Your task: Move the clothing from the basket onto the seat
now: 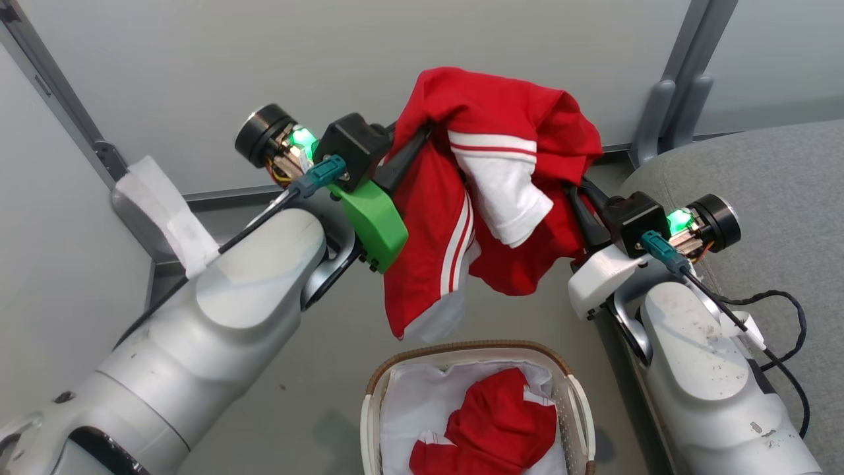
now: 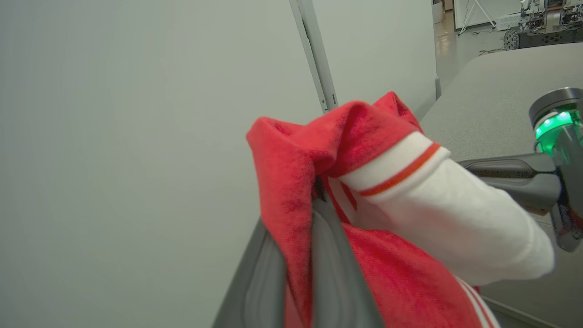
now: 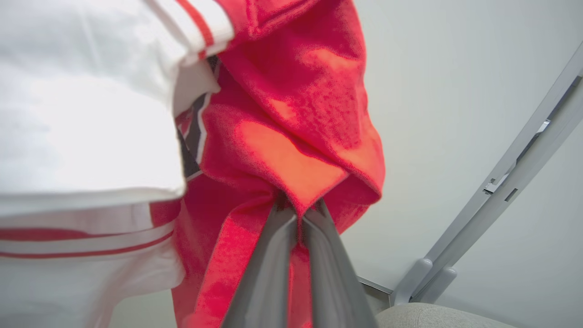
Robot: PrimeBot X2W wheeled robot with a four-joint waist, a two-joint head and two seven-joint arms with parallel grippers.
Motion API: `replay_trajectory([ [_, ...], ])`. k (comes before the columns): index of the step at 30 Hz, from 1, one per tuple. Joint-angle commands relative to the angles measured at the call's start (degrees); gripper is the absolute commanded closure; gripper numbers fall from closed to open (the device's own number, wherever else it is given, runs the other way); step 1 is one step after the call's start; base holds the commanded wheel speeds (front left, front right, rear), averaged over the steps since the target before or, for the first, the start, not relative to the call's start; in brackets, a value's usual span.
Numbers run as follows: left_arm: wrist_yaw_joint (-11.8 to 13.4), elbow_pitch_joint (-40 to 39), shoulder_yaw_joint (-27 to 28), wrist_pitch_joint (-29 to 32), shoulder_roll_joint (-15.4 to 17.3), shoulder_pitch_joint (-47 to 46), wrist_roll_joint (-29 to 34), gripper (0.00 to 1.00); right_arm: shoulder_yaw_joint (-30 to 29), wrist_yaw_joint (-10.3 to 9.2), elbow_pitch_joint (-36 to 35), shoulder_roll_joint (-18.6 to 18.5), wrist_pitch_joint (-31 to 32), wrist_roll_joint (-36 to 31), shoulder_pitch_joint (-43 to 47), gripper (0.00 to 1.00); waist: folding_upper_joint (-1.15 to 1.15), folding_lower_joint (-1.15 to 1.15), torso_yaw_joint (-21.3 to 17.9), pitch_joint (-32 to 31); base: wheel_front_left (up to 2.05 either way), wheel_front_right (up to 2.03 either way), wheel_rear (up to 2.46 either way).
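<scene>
The carry step is in hand. A soft red sports garment with a white sleeve and red-and-white stripe trim (image 1: 501,132) hangs in the air straight above the oval white perforated plastic laundry basket with a brown woven rim (image 1: 376,386). Its lowest hem appears to be clear of that rim.

Both claws are clamped on this cloth. The left gripper (image 2: 316,196) has its two dark fingers pressed together with a red fold pinched between them, above the basket's left side. The right gripper (image 3: 298,207) bites a bunched red edge in the same way, above the basket's right side. The garment sags between the two holds, the white sleeve drooping in the middle.

A second red garment with white panels (image 1: 501,422) lies inside the basket on the white fabric liner (image 1: 412,396), so I judge the task roughly half done at best.

The large grey fabric-upholstered sofa (image 1: 778,198) stands to the right of the basket and beyond it. The next move likely calls for the left gripper to let go while the right one alone keeps hold. The right one should stay shut so that its pinch never slips, and stay high enough for the dangling hem to pass over the cushion's rounded edge. Only once the garment is over the cushion should the right fingers part — then comes a return to the basket for the remaining piece.
</scene>
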Motion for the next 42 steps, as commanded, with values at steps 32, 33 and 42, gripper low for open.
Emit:
replay_trajectory([
  [32,-1.0,-3.5,26.4,-0.7,-8.9,36.8,9.3,0.00,-3.0,-0.04,-6.8,-0.2,-0.3,-0.3,2.8,1.00,0.00,0.00,-1.3,0.0,0.00,0.00,0.00],
  [33,-1.0,-3.6,26.8,-0.7,-9.1,37.2,9.7,0.00,-3.1,-0.04,-6.9,-0.2,-0.3,-0.3,2.8,1.00,0.00,0.00,-1.4,0.0,0.00,0.00,0.00],
  [42,-1.4,-4.4,29.6,-0.7,-9.8,39.3,10.9,0.00,-2.5,-0.04,-8.0,-0.2,-0.3,-0.2,2.3,1.00,0.00,0.00,-3.4,0.2,0.00,0.00,0.00],
])
